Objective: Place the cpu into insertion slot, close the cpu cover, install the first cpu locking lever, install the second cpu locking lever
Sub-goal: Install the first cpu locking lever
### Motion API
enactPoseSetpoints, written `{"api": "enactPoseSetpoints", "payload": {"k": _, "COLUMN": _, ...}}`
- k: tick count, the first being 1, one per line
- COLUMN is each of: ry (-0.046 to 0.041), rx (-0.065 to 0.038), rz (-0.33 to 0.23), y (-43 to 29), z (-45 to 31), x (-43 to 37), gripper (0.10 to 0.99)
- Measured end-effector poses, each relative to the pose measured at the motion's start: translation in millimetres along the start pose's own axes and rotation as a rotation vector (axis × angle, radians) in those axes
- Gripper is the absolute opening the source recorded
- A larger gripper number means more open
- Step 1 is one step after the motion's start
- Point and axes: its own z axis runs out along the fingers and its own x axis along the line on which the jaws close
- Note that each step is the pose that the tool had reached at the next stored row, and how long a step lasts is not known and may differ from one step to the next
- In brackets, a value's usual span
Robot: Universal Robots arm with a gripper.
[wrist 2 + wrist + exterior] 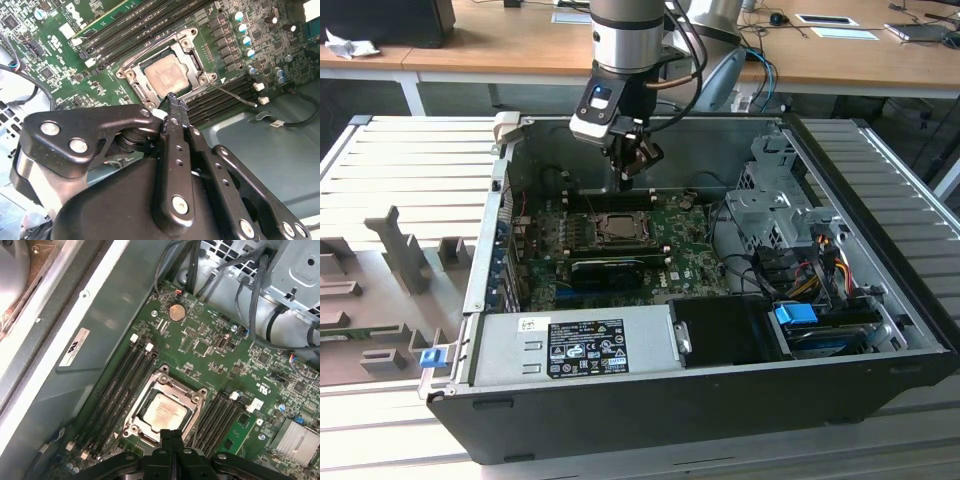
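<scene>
Fingers point(165, 441) pressed together and gripping nothing, the black two-finger gripper point(626, 172) hangs over the green circuit board point(690, 262), toward its far edge, inside an open black-walled computer case point(720, 400). The pale silver-beige square cpu point(165, 75) sits in the black, metal-rimmed insertion slot point(618, 228) near the board's middle, with the thin, silvery-dark metal cpu cover point(196, 62) lying flat around it. That points to the locking levers as the step in hand. One thin wire lever point(235, 95) juts free from the slot's corner across the long black memory slots point(220, 102). Doing it well likely means pressing the closed tips on the lever's end alone, driving it down and under its hook, clear of the chip. In the second wrist view the tips hover at the cover's near edge; whether they touch it cannot be told.
</scene>
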Motion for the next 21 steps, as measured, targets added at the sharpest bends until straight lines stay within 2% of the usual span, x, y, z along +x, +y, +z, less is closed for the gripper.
{"api": "enactPoseSetpoints", "payload": {"k": 3, "ry": 0.0007, "rx": 0.0, "rz": -0.03, "y": 0.0, "z": 0.0, "x": 0.0, "gripper": 0.106}}
{"api": "enactPoseSetpoints", "payload": {"k": 7, "ry": 0.0026, "rx": -0.002, "rz": -0.126, "y": 0.0, "z": 0.0, "x": 0.0, "gripper": 0.106}}
{"api": "enactPoseSetpoints", "payload": {"k": 21, "ry": 0.0059, "rx": -0.004, "rz": -0.276, "y": 0.0, "z": 0.0, "x": 0.0, "gripper": 0.106}}
